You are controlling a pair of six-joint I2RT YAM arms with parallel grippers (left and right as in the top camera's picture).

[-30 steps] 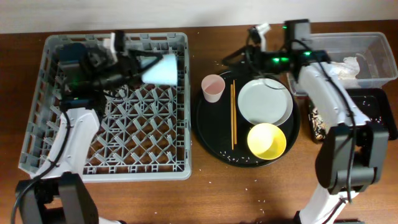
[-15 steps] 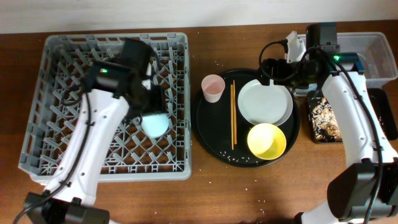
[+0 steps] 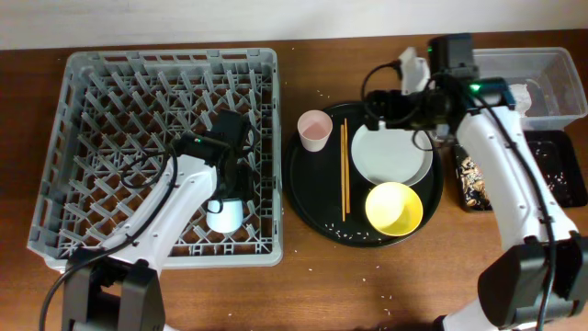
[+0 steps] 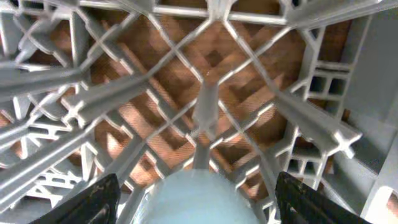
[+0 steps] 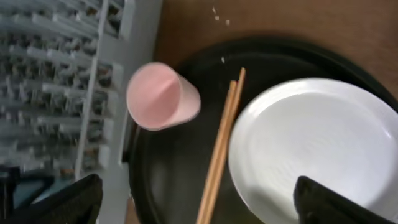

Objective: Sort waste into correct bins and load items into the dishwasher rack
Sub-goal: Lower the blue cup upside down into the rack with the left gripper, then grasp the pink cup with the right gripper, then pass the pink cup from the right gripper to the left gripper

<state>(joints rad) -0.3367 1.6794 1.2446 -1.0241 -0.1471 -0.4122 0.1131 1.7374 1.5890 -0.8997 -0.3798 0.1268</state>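
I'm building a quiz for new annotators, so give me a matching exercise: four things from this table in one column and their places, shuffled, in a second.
Things
1. light-blue cup
2. pink cup
3. food leftovers
4. yellow bowl

Places
a. on the round black tray, left of the chopsticks
b. in the shallow black rectangular tray
c. in the dishwasher rack
d. on the round black tray, beside the white plate, on its robot side

Pairs: 1-c, 2-a, 3-b, 4-d
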